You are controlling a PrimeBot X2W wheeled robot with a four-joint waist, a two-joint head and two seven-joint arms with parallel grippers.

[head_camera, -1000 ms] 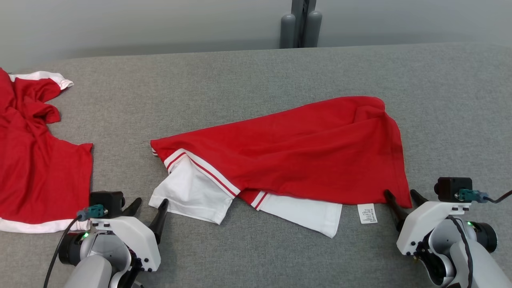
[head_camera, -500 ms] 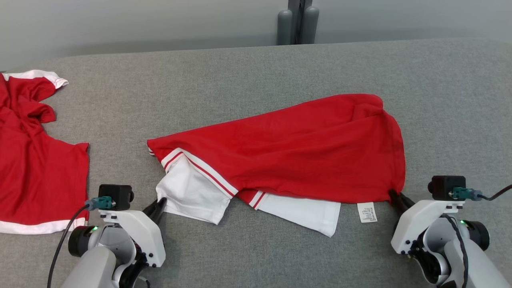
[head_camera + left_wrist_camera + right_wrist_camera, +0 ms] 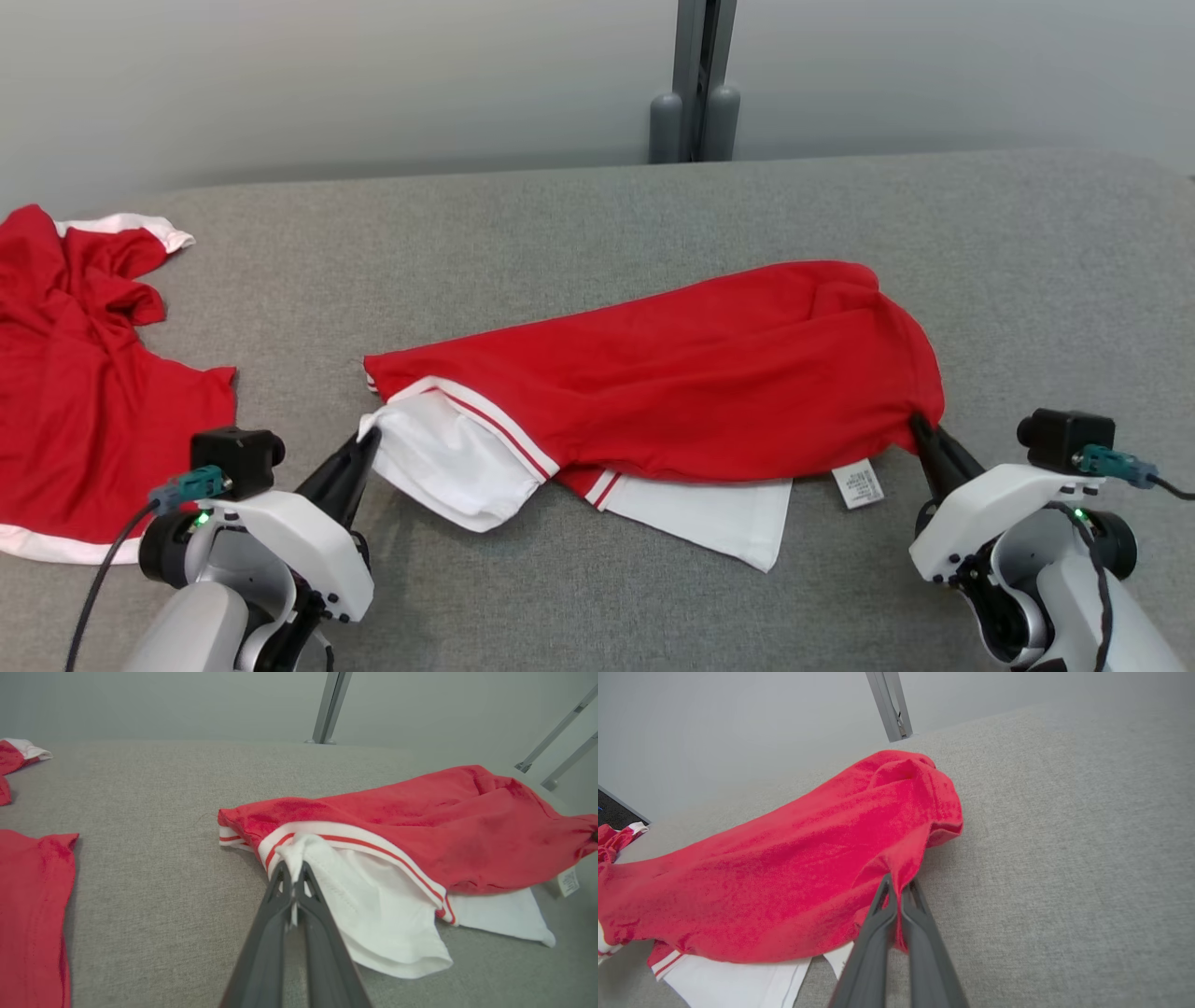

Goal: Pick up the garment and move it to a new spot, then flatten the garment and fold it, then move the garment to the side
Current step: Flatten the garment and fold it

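Nearest, the left tool [image 3: 366, 446] was clenched on a white corner and the right tool [image 3: 920, 427] on a red corner of the garment [image 3: 691, 373], which lay rumpled mid-worktop [image 3: 560, 243], its near edge just lifting. By the look of it only the pick-up grasp was made; moving, flattening, folding and setting aside all remained.

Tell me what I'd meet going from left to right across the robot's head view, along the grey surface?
Crumpled shirt → left claw, shut on the garment's white edge → garment → right claw, shut on its red corner.
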